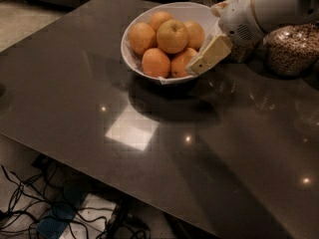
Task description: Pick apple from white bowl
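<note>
The white bowl (130,59) stands at the far middle of the dark table. The apple (172,35), yellowish-golden with a dark stem dimple, lies on top of several brighter oranges (155,62) in the bowl. My gripper (195,67), cream-coloured below a white wrist, reaches in from the upper right. Its tip sits at the bowl's right rim, beside the front-right orange and lower right of the apple. It holds nothing that I can see.
A glass jar of nuts (291,49) stands at the right behind my arm, with another jar (242,52) partly hidden. The dark glossy table (149,148) stretches toward me; below its near edge, cables (30,203) lie on the floor.
</note>
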